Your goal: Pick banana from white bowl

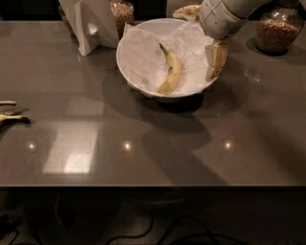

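The banana, yellow with a dark stem, lies inside the white bowl on crinkled white paper, a little right of the bowl's middle. The bowl stands at the back centre of the dark table. My gripper reaches in from the upper right and hangs over the bowl's right rim, to the right of the banana and apart from it. It is open and empty. One cream finger points down at the rim and the other sits at the bowl's far edge.
A glass jar of brown cereal stands at the back right, another behind the bowl at left. A white angular object stands left of the bowl. Pale thin banana-like pieces lie at the table's left edge.
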Robot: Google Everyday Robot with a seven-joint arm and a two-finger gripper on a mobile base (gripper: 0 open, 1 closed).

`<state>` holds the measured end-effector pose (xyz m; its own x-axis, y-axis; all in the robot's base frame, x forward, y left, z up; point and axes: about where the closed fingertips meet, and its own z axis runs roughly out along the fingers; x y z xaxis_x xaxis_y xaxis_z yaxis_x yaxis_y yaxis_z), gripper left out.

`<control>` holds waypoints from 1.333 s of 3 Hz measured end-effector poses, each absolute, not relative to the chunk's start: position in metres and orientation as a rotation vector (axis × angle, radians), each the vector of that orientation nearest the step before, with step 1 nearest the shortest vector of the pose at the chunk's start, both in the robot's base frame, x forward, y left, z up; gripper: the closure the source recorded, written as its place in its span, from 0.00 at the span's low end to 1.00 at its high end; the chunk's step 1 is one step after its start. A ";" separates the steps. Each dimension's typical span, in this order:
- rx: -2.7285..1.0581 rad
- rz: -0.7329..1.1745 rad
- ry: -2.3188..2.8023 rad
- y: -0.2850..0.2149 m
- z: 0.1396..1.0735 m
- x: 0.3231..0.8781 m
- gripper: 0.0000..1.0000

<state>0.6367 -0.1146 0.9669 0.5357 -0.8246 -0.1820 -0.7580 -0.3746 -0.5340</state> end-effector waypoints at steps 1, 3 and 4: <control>-2.297 -0.173 1.026 -0.091 0.964 0.649 0.00; -2.340 -0.205 0.936 -0.090 0.962 0.649 0.00; -2.413 -0.323 0.831 -0.080 0.961 0.666 0.00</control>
